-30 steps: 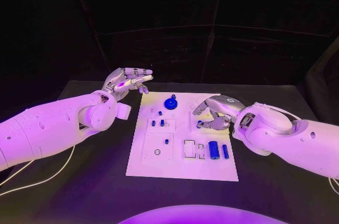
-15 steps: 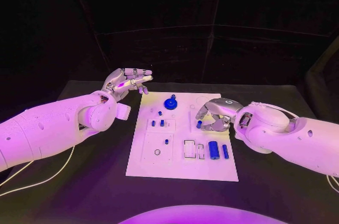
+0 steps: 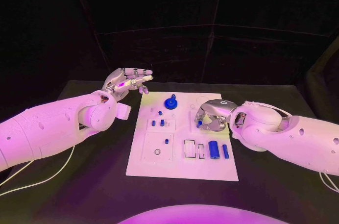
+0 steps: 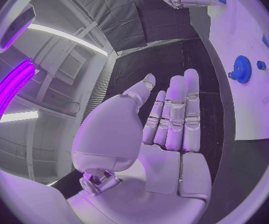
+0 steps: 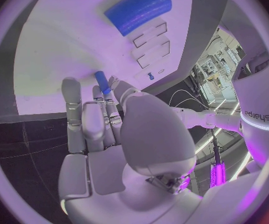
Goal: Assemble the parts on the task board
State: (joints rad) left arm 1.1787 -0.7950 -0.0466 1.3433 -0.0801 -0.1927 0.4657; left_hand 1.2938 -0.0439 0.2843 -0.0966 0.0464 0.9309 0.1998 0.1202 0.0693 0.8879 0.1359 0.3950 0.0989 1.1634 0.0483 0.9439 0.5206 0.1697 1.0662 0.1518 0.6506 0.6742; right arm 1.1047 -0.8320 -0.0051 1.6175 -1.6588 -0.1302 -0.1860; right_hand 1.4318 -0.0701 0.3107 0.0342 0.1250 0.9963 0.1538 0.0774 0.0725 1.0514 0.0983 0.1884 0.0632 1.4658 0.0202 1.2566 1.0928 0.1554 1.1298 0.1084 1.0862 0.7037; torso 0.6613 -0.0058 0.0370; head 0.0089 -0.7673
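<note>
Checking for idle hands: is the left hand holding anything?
No. The silver left hand is open, its fingers straight, beside the white task board.

The task board looks like smooth, matt white plastic with shallow moulded recesses. The blue parts look like plastic with a faint sheen. The table is matt black. Both arms have smooth, glossy plastic shells; the left hand and right hand look metallic with satin reflections.
</note>
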